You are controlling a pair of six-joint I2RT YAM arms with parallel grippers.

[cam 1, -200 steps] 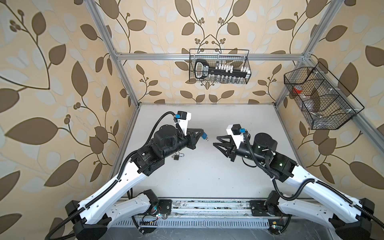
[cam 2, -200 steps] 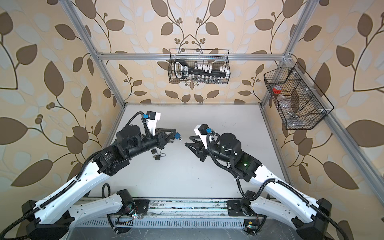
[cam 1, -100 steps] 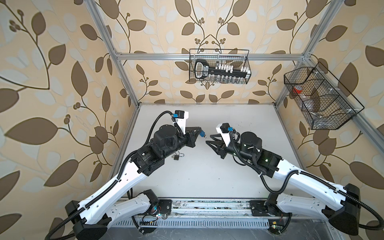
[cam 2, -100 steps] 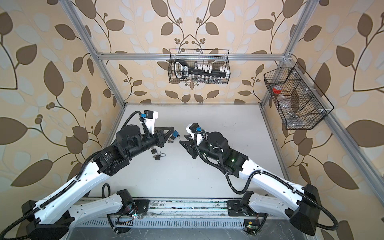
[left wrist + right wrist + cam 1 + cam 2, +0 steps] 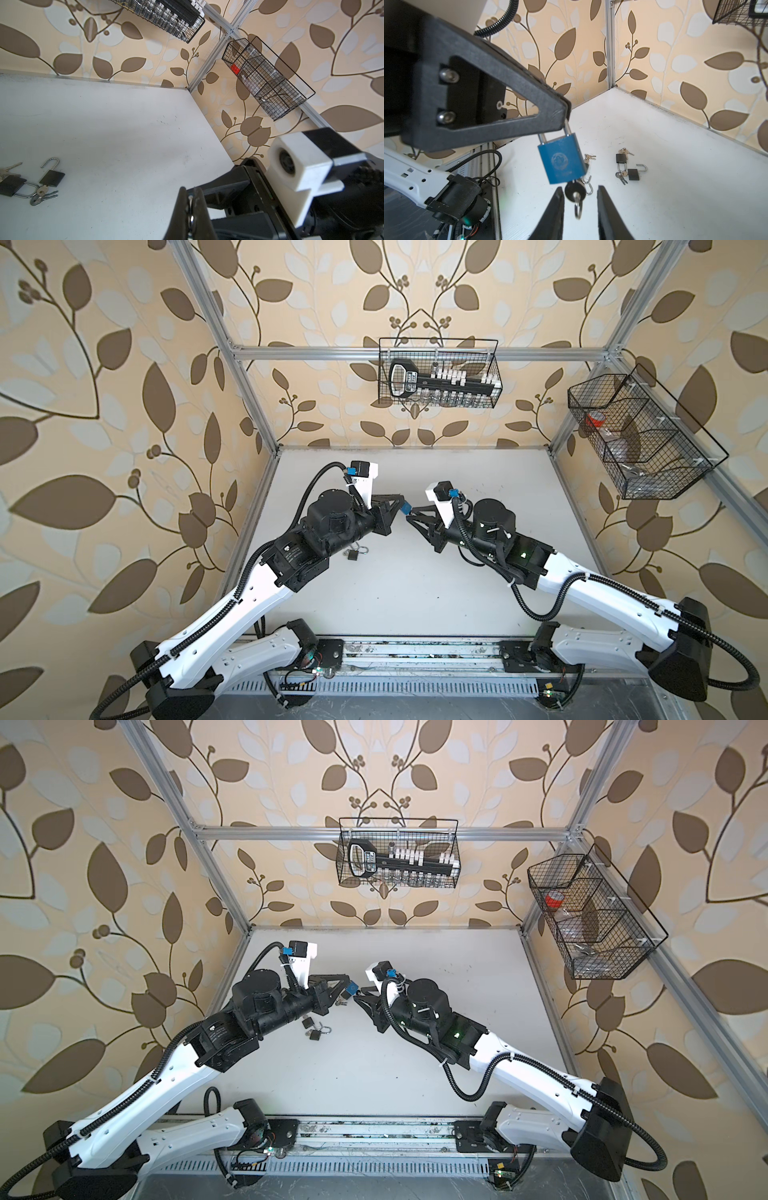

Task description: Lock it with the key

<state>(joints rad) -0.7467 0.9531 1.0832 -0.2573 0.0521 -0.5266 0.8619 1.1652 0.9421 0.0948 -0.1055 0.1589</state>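
Note:
A blue padlock [image 5: 562,161] hangs above the table by its metal shackle, which my left gripper [image 5: 190,194] is shut on. It shows small and blue in both top views [image 5: 405,510] [image 5: 353,988], between the two arms. A key with a round black head [image 5: 575,192] sticks out of the lock's underside, a metal ring dangling from it. My right gripper [image 5: 579,194] is open, one finger on each side of the key head. The nearer finger [image 5: 557,199] is almost against the head, and a gap remains on the other side.
Several black padlocks [image 5: 621,159] [image 5: 633,174] lie on the white table, some with their shackles open, with small key bunches [image 5: 620,176] beside them. Some also show under the left forearm [image 5: 316,1033]. Wire baskets [image 5: 438,373] [image 5: 640,435] hang on the back and right walls.
The right arm has moved left up to the hanging padlock, and its jaws have narrowed around the key head. The left arm has shifted slightly with the padlock still held.

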